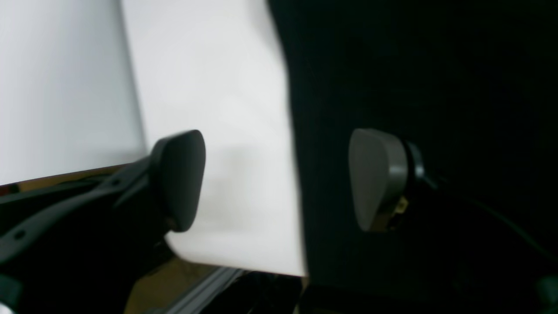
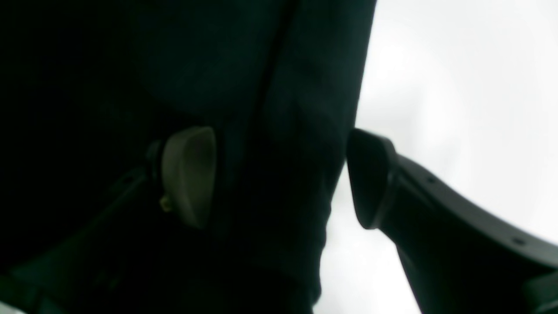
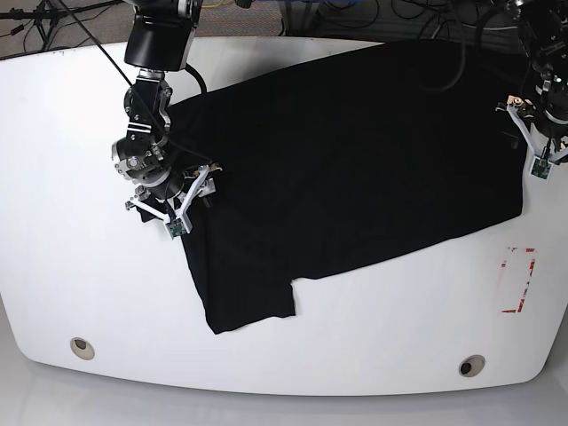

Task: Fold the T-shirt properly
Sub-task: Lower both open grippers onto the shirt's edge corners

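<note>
Base view shows you the T-shirt spread flat on the table, with left gripper and right gripper, jaws apart, straddling opposite edges, probably to pinch them.

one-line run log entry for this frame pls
stage: pre-grasp | large plain black cloth T-shirt: spread on white table | left hand: open, straddling shirt edge | right hand: open, straddling opposite edge

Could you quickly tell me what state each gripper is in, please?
Left gripper: open, holding nothing.
Right gripper: open, T-shirt edge between its fingers.
</note>
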Controlling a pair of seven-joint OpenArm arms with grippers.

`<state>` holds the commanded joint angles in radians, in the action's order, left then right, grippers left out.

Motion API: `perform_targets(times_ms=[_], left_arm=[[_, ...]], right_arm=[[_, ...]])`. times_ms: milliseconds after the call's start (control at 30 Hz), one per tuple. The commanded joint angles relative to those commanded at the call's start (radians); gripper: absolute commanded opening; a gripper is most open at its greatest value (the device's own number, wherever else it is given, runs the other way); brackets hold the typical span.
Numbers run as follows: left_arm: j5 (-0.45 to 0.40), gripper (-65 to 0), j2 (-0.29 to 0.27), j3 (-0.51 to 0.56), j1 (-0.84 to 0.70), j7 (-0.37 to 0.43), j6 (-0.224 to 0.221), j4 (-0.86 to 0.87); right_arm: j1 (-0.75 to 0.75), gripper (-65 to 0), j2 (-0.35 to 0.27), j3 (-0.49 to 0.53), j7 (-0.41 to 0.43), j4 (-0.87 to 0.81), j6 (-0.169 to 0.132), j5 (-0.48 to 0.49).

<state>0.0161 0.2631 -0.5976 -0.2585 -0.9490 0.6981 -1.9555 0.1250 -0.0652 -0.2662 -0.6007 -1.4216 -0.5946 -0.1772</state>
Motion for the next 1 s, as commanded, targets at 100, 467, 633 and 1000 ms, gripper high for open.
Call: perform_targets(times_ms=[100, 467, 633, 1000], left_arm=[[0.002, -17.9, -0.002, 0.04, 0.0, 0.003, 0.0, 0.012], [-0.002, -18.1, -0.091, 0.055, 0.035, 0.003, 0.0, 0.017], [-0.002, -18.1, -0.091, 0.057, 0.035, 0.003, 0.0, 0.017], [-0.002, -18.1, -0.086, 0.087, 0.04, 0.005, 0.0, 0.048]], right_arm=[[0.008, -20.5, -0.021, -0.002, 0.0, 0.025, 0.0, 0.005], [0.017, -20.5, -0.026, -0.091, 0.032, 0.031, -0.002, 0.005], [0.017, -20.5, -0.028, -0.098, 0.031, 0.026, -0.002, 0.005], [0.012, -20.5, -0.046, -0.098, 0.031, 0.023, -0.006, 0.005]])
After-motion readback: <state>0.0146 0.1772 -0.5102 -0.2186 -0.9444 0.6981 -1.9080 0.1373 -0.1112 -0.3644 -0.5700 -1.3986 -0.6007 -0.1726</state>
